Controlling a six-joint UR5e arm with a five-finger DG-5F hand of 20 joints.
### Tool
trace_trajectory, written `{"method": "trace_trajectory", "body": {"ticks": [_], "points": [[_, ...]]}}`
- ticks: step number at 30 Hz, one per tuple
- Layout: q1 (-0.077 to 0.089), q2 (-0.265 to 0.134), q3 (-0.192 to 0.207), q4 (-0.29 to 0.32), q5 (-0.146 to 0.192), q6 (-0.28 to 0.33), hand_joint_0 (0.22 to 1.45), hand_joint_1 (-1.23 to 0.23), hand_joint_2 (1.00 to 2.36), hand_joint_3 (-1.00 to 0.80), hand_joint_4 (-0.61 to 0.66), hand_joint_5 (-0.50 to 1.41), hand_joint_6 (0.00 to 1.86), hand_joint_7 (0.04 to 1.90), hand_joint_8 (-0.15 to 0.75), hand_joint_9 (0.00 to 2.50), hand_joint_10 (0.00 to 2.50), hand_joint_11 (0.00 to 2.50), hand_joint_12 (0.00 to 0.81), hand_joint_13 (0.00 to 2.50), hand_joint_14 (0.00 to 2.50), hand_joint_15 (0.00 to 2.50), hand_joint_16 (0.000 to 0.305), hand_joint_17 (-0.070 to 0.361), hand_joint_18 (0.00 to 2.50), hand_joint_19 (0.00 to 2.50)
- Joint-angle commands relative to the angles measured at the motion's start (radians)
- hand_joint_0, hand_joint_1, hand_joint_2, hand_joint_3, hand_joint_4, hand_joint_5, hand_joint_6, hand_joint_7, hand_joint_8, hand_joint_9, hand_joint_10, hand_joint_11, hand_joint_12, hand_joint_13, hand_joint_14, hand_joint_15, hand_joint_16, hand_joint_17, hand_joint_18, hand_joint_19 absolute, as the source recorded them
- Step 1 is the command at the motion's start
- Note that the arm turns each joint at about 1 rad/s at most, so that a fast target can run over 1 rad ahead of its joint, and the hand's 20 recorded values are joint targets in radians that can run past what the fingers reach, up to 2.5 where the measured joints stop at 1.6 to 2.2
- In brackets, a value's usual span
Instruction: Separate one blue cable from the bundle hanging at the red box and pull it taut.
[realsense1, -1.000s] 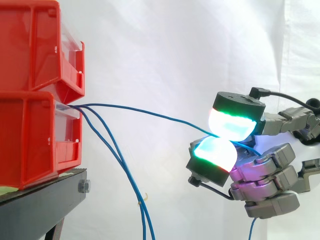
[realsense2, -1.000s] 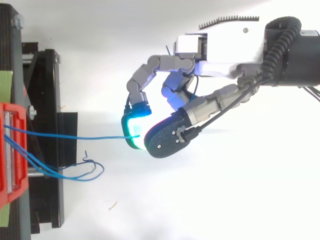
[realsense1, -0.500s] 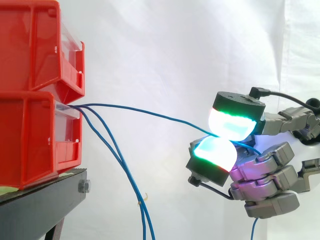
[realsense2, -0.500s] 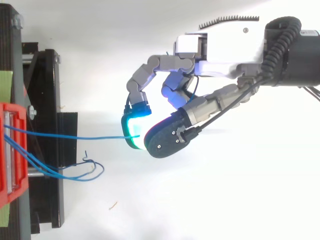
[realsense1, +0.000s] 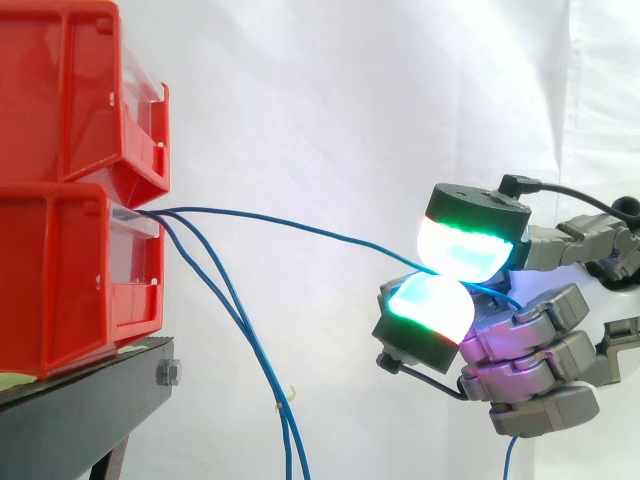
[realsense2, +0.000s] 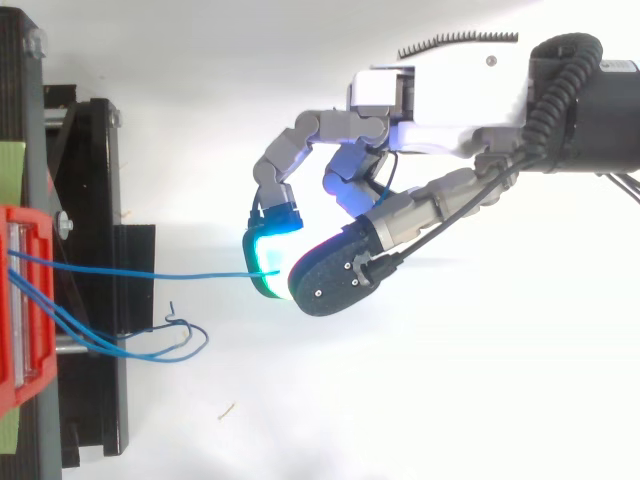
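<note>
Well out from the front of the red box (realsense1: 60, 280), I have the hand (realsense1: 530, 345) pinching one blue cable (realsense1: 300, 228) between two green-glowing pads (realsense1: 460, 245). Separation looks done: that strand runs from the box's front across to the pinch, clear of the bundle (realsense1: 240, 325) drooping just beside the box. The strand is thin and bows in a shallow arc, so I judge the pull to taut is not yet done.

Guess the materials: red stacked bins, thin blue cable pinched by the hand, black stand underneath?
Red stacked bins: moulded plastic by the look, glossy, with ribbed walls. Thin blue cable, pinched by the hand: likely plastic-sheathed wire; smooth, sags in soft curves. Black stand: probably painted metal; flat matte edge with a bolt head.
</note>
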Motion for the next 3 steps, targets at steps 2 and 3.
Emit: {"method": "trace_trajectory", "body": {"ticks": [2,3], "points": [[0.000,0.000,0.000,0.000,0.000,0.000,0.85,-0.87,1.01,0.02,-0.14,-0.20,0.97,1.02,0.232,0.98,1.56,1.14,0.254,0.68,2.50,1.11,0.020,0.045,1.08,1.92],[0.000,0.000,0.001,0.000,0.000,0.000,0.85,-0.87,1.01,0.02,-0.14,-0.20,0.97,1.02,0.233,0.98,1.56,1.16,0.254,0.68,2.50,1.11,0.021,0.046,1.08,1.92]]}}
